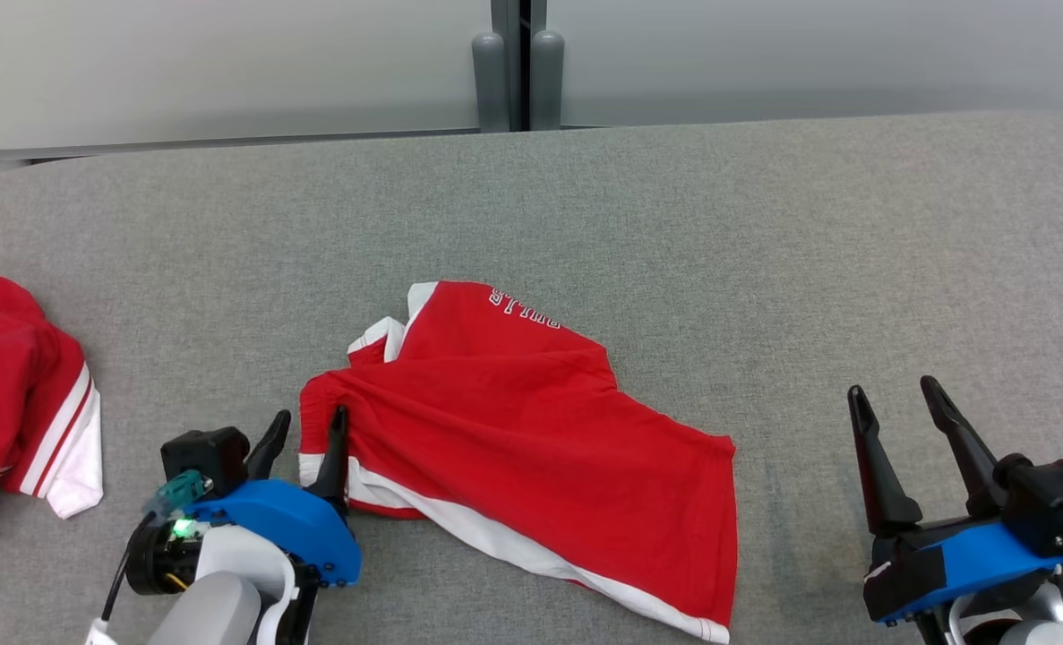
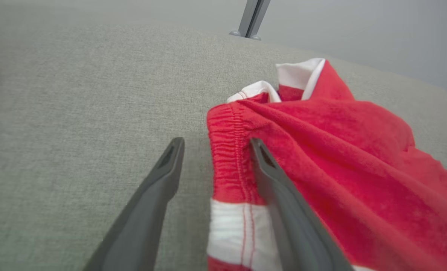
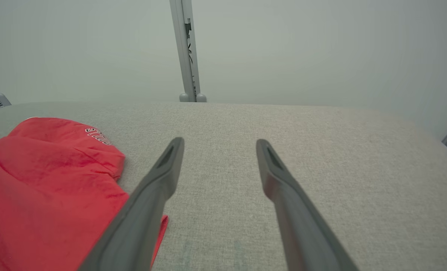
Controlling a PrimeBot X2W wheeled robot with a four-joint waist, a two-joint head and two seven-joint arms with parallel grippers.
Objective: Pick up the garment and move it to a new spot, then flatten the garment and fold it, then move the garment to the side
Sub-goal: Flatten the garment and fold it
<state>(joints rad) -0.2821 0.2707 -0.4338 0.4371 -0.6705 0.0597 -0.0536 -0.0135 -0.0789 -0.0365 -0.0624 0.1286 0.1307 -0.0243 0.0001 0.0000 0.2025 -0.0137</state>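
On grey cloth (image 1: pixel 674 224), rumpled red garment (image 1: pixel 531 421)

Two red garments (image 1: pixel 531 421), one grey fabric surface (image 1: pixel 809 251)

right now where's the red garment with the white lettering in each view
head view: the red garment lies low in the centre, beside the left gripper.
left wrist view: the red garment covers the right half, its waistband between the open jaws.
right wrist view: the red garment sits in the lower left corner.
shared landmark: the grey post, at the top of all three.
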